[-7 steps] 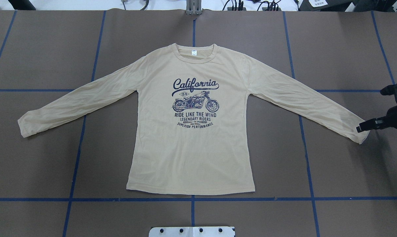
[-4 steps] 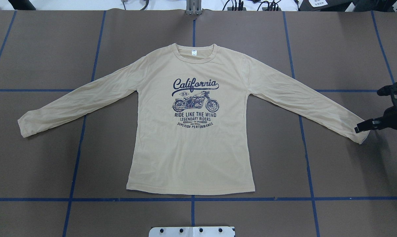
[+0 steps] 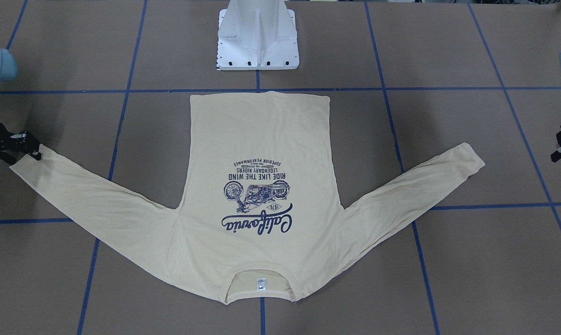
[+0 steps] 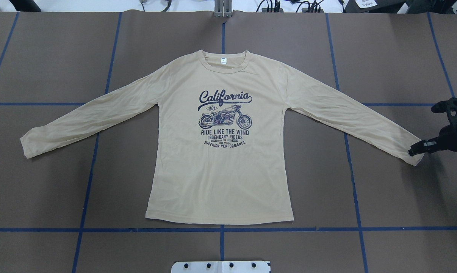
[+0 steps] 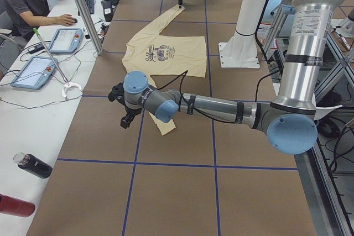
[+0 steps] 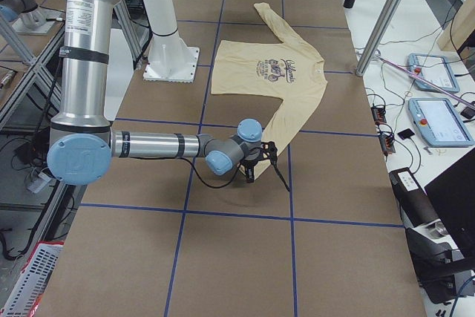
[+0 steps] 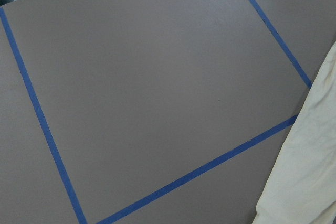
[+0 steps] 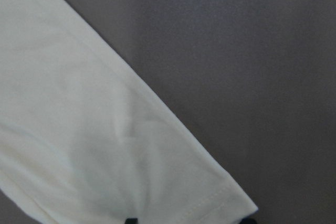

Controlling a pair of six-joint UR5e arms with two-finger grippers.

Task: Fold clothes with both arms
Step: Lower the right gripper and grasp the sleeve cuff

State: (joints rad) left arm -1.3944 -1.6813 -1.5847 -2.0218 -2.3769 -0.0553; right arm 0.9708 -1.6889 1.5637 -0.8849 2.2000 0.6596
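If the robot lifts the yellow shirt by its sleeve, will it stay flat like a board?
Probably not. The T-shirt lies thin and flat with soft wrinkles, so it would likely droop and trail. It looks light, and the cuff puckers near the right gripper, so it should bunch easily.

The right gripper (image 4: pixel 416 148) is cut off at the overhead view's 3 o'clock edge. In the right wrist view its fingers (image 8: pixel 131 221) are mere dark slivers at 6 o'clock, over the blurred T-shirt (image 8: pixel 79 129). The left gripper (image 3: pixel 560 143) is clipped at 3 o'clock in the front-facing view, its finger gap unclear. The neck label (image 4: pixel 223 60) is too small to read.
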